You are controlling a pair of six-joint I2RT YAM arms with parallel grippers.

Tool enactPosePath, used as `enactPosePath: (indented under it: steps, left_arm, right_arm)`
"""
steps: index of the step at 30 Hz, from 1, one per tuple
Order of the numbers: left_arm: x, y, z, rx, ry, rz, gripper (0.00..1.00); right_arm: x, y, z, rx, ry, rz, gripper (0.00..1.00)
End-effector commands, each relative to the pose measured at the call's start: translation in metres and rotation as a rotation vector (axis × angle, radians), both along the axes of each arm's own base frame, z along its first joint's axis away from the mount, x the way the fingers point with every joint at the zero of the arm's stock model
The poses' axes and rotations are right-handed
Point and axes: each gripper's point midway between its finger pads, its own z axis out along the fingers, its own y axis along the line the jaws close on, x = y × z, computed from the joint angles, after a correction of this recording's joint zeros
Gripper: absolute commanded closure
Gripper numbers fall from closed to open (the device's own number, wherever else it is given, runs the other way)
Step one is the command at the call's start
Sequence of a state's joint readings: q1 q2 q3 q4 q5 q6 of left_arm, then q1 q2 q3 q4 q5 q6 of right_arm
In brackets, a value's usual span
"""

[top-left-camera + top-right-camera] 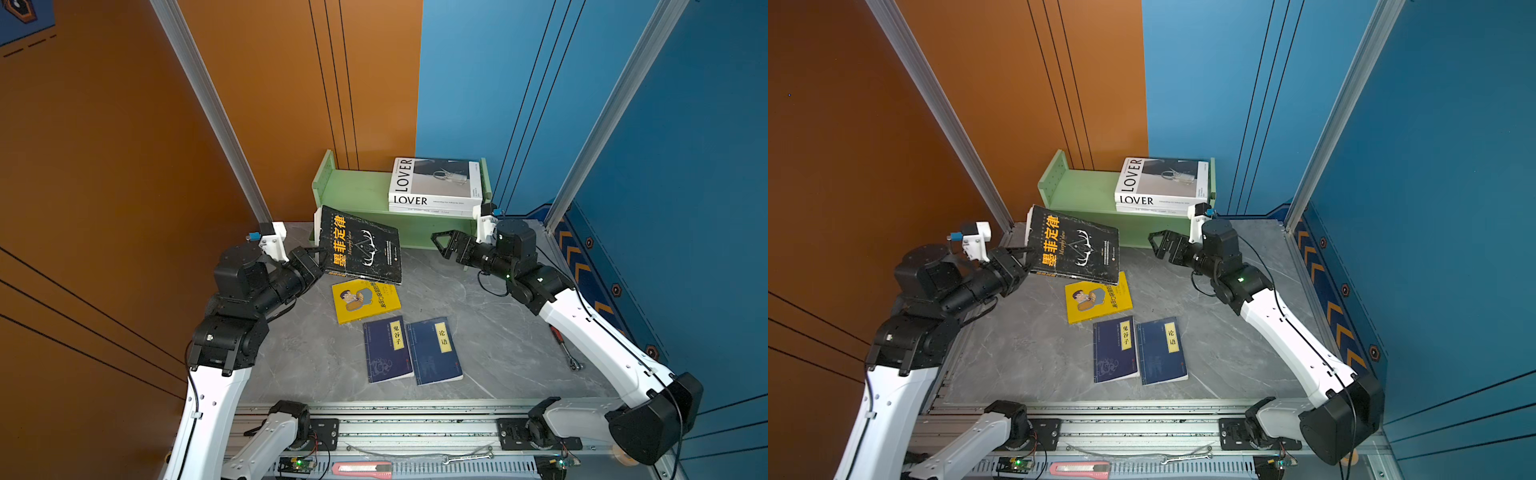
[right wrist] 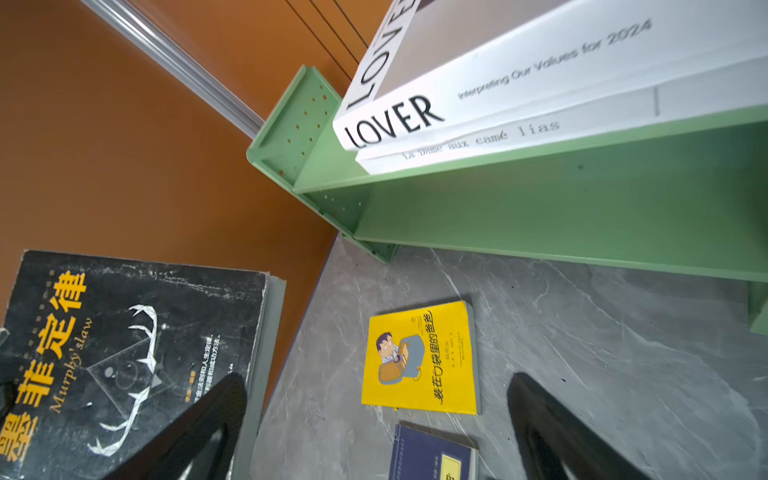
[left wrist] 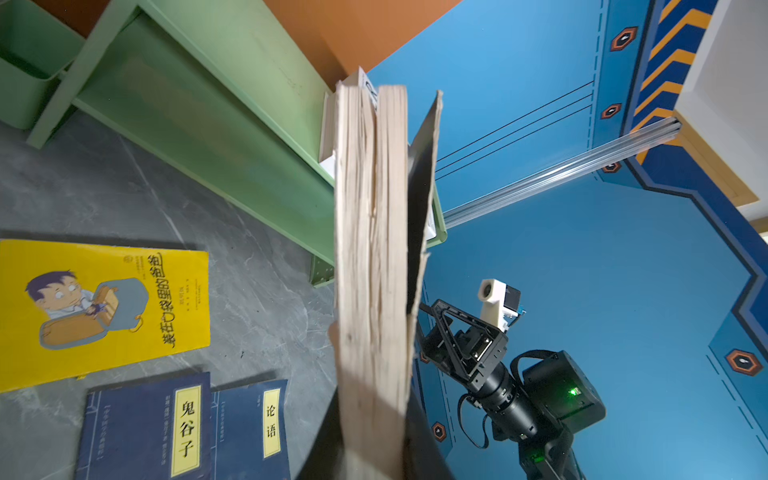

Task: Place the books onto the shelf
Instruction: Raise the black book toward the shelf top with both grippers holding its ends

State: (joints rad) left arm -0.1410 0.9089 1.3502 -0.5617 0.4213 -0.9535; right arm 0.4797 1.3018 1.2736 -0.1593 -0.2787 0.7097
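One black book [image 1: 360, 245], tilted, juts from the closed left hand [image 1: 322, 251].

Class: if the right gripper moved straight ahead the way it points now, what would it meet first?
Probably the black book held in the left gripper, though depth is unclear.

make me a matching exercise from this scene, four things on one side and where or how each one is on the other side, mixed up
Things:
1. black book
2. LOVER book
3. yellow book
4. right hand

States:
a. lying flat on the table
b. open, holding nothing
c. on the top tier of the shelf
d. gripped by the left hand

Pairs: 1-d, 2-c, 3-a, 4-b
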Motion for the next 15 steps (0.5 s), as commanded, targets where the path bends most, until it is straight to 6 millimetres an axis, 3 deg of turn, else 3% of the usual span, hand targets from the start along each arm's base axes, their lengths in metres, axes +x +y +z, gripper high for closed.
enactPosePath:
  steps: [1,7,15]
  left_arm:
    - [0.003,-0.009,0.056,-0.042,-0.194,-0.068,1.0]
    - [0.025,-0.018,0.078,-0.126,-0.279,-0.107,1.0]
    - [0.039,-0.024,0.095,-0.199,-0.331,-0.124,1.0]
  right_arm:
    - [-0.001,0.002,0.03,0.163,-0.028,0.017,0.0]
    - [0.002,0.015,0.044,0.31,-0.019,0.127,0.0]
    - [0.005,0.032,0.039,0.405,0.061,0.246,0.03]
